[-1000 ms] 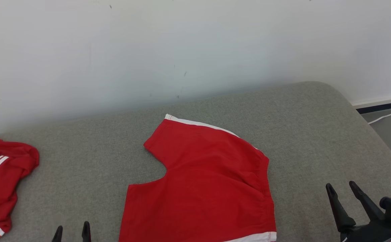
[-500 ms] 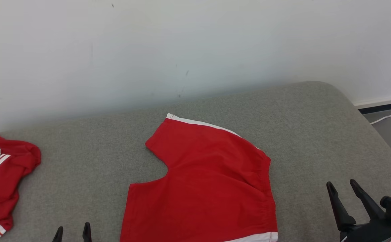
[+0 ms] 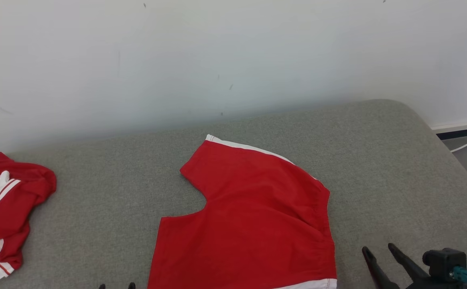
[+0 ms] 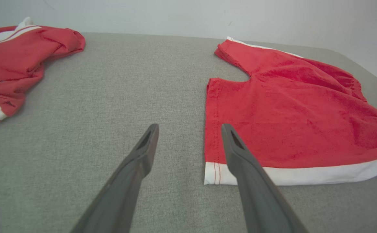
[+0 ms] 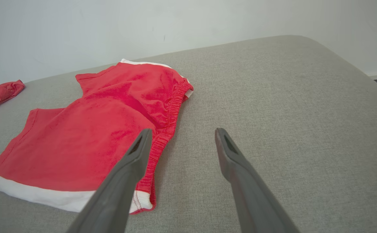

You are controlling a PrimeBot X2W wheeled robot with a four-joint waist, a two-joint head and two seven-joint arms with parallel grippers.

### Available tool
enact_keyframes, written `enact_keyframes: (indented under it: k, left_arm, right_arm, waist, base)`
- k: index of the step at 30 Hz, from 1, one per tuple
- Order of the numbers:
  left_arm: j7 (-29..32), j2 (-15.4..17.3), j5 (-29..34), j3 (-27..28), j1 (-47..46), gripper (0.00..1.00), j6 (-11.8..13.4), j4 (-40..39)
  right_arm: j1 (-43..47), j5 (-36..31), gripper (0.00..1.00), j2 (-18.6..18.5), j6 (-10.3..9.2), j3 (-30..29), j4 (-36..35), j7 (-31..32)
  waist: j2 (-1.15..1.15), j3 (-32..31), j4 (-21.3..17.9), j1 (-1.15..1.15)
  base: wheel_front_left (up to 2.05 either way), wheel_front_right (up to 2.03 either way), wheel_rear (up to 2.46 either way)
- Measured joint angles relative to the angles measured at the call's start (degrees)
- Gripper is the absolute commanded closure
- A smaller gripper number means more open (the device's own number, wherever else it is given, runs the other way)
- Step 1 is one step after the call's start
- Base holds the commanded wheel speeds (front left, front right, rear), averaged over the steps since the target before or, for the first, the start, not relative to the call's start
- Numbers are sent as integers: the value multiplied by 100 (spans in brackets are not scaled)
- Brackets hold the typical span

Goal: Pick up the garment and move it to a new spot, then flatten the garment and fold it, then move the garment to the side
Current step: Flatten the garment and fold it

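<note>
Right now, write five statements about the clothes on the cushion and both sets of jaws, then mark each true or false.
1. The red shorts lie spread on the grey cushion. True.
2. The left jaws are shut on the shorts' white hem. False: they stand open and hold nothing.
3. A crumpled red and white garment lies on the robot's left. True.
4. The right jaws grip the elastic waistband. False: they stand open and empty.
5. The two garments overlap. False: bare cushion lies between them.

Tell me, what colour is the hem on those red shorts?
White hem on the shorts; clearest in the left wrist view.
</note>
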Motion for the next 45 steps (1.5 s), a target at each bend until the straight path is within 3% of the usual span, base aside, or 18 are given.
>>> enact_keyframes:
  k: [11, 32, 33, 34, 35, 36, 37, 45]
  left_arm:
    - [767, -132, -376, -383, -160, 0, -493, 673]
    - [1071, -442, -492, -552, -1141, 0, -658, 1982]
    - [1071, -445, -491, -572, -1187, 15, -660, 2051]
    - [1069, -443, -483, -584, -1211, 45, -701, 2091]
    - [1067, -445, -480, -588, -1223, 58, -700, 2130]
    - [1061, -449, -480, -586, -1240, 100, -700, 2196]
    - [1060, -447, -480, -584, -1256, 100, -700, 2249]
    - [898, -468, -487, -580, -1313, 100, -750, 2424]
  right_arm:
    - [-1, 98, 0, 234, 222, 637, 266, 826]
    - [-662, -29, 0, 681, 327, 1062, 1243, 1351]
    - [-662, -35, 0, 686, 350, 1077, 1277, 1366]
    - [-666, -55, 0, 693, 364, 1087, 1313, 1366]
    - [-675, -59, 15, 710, 364, 1093, 1358, 1366]
    - [-690, -59, 75, 725, 369, 1101, 1390, 1367]
    - [-717, -59, 100, 740, 374, 1113, 1412, 1367]
    - [-791, -47, 100, 836, 555, 1116, 1526, 1313]
  waist:
    - [0, 140, 84, 0]
    - [0, 261, 148, 0]
    - [0, 263, 146, 0]
    - [0, 266, 145, 0]
    - [0, 268, 143, 0]
    - [0, 270, 141, 0]
    - [0, 271, 138, 0]
    - [0, 264, 136, 0]
  base:
    - [0, 0, 0]
    - [0, 0, 0]
    - [0, 0, 0]
    - [0, 0, 0]
    - [0, 0, 0]
    - [0, 0, 0]
    - [0, 0, 0]
    - [0, 0, 0]
